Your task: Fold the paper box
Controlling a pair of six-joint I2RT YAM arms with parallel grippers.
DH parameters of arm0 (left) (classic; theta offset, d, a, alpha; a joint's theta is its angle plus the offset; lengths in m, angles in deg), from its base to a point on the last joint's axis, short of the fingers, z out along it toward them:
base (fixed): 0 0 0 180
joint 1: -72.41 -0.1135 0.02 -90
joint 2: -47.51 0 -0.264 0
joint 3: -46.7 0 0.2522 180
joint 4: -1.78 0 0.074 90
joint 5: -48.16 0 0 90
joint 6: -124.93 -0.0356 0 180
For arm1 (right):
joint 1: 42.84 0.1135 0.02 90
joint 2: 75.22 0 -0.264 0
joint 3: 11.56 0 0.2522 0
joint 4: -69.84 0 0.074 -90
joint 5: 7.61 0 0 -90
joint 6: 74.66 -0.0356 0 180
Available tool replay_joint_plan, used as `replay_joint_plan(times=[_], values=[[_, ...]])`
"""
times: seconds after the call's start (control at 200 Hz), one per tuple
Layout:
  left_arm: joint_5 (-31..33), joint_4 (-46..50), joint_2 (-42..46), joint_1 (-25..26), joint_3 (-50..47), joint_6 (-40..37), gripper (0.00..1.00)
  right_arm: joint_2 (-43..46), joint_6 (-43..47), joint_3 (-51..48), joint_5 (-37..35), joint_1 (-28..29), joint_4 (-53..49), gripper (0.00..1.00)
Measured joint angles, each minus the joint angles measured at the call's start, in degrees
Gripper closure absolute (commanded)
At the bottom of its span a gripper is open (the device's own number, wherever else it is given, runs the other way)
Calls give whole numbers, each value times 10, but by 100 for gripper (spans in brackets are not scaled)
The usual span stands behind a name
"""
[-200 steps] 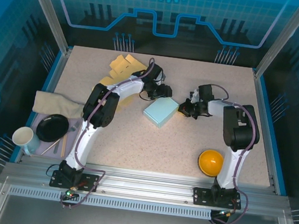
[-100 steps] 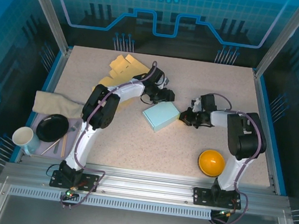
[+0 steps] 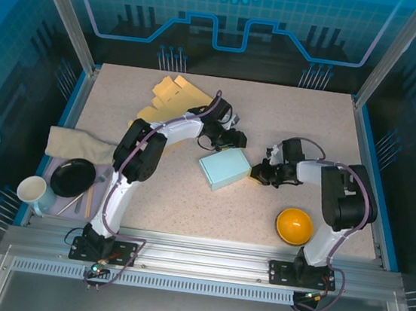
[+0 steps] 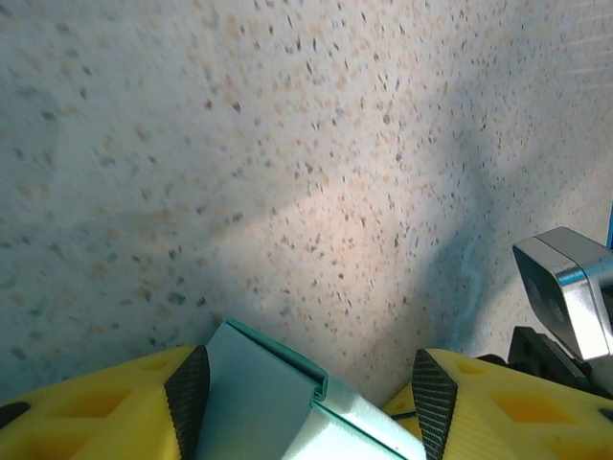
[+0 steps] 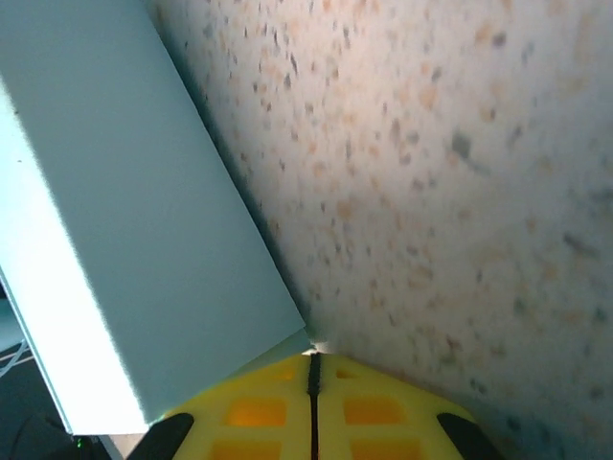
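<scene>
The paper box (image 3: 224, 169) is a light blue, closed, flat carton lying in the middle of the table. My left gripper (image 3: 234, 139) hangs over its far corner. In the left wrist view that gripper (image 4: 309, 402) is open, and the box's folded edge (image 4: 259, 402) lies between the pads, against the left one with a gap on the right. My right gripper (image 3: 255, 175) sits at the box's right corner. Seen from the right wrist, the gripper (image 5: 312, 359) is shut with a sliver of the box's corner at its seam, beside the box's side wall (image 5: 115, 211).
An orange bowl (image 3: 293, 225) sits near the right arm's base. Yellow cardboard pieces (image 3: 171, 94) lie at the back left. A beige cloth (image 3: 79, 145), a black bowl (image 3: 73, 177) and a white mug (image 3: 33, 191) crowd the left edge.
The box has slid toward the near edge and turned a little. Both grippers have moved with it, the right one swinging nearer and the left one following over the far corner.
</scene>
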Motion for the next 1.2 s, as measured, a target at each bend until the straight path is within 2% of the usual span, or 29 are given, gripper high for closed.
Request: replay_joint_plan(times=[0.365,0.575,0.655,0.745,0.83,0.995,1.08,1.2], values=[[-7,23,45,-11,-23,0,32,88,31,-14,7,-25,-7,87],[15,56,49,-28,-21,0,30,115,80,-9,-28,-26,-70,77],[42,66,60,-32,-27,2,32,132,108,-9,-50,-24,-98,69],[84,62,120,-33,-87,17,32,165,145,-1,-84,-17,-126,60],[122,58,215,-31,-171,45,31,192,167,11,-104,-6,-127,52],[169,15,388,0,-327,113,30,187,233,79,-135,37,-123,47],[177,-19,416,38,-386,151,29,153,266,130,-140,57,-123,47],[179,-69,404,84,-451,200,29,93,302,185,-151,68,-125,46]])
